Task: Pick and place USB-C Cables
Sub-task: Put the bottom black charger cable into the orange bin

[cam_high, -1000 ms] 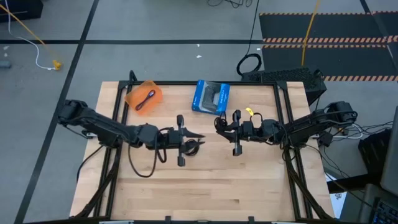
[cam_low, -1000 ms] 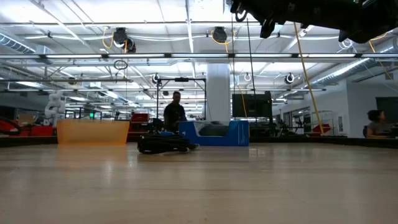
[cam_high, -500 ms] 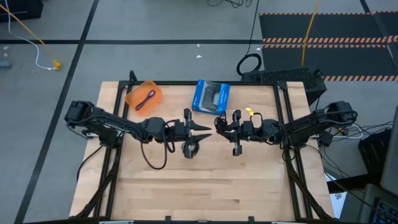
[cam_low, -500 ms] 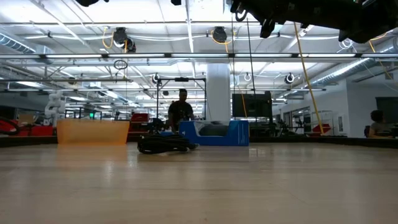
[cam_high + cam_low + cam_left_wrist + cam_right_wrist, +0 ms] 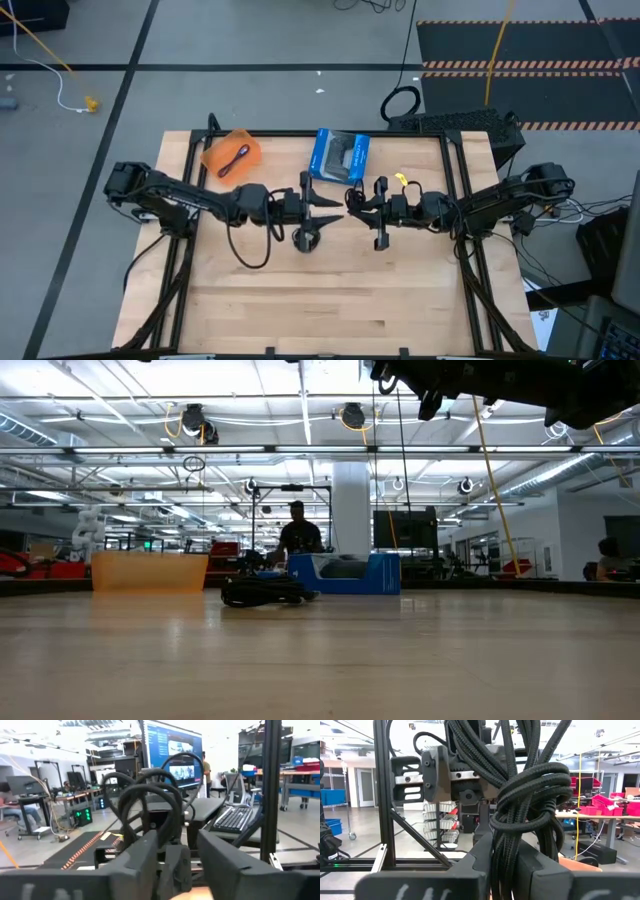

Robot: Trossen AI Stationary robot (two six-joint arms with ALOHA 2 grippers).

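Observation:
One black USB-C cable [image 5: 530,805], a coiled bundle, sits in my shut right gripper [image 5: 352,200], high above the table's middle. A second black coil [image 5: 308,238] [image 5: 262,591] lies flat on the wood. The blue-purple cable [image 5: 237,160] lies in the orange tray [image 5: 215,150]. My left gripper [image 5: 332,208] is open and faces the right one tip to tip. Its fingers [image 5: 145,855] point toward the held cable's loops [image 5: 150,795]. My right gripper pinches the black cable's bundled strands [image 5: 502,850] between its two fingers, several strands together. The fingers come level from the table's right side. The coil is lifted clear of the table. My left gripper is close to that cable; whether it touches I cannot tell.
The blue box [image 5: 340,155] [image 5: 345,573] stands at the far edge, just beyond both grippers, with the orange tray [image 5: 150,572] to its left. Bare wood stretches across the near half of the table. A black frame rims the table. People are in the room behind.
My left gripper has moved from above the coil on the table toward the far edge and the right, up to the right gripper. That coil has stayed where it was. The right arm has kept still.

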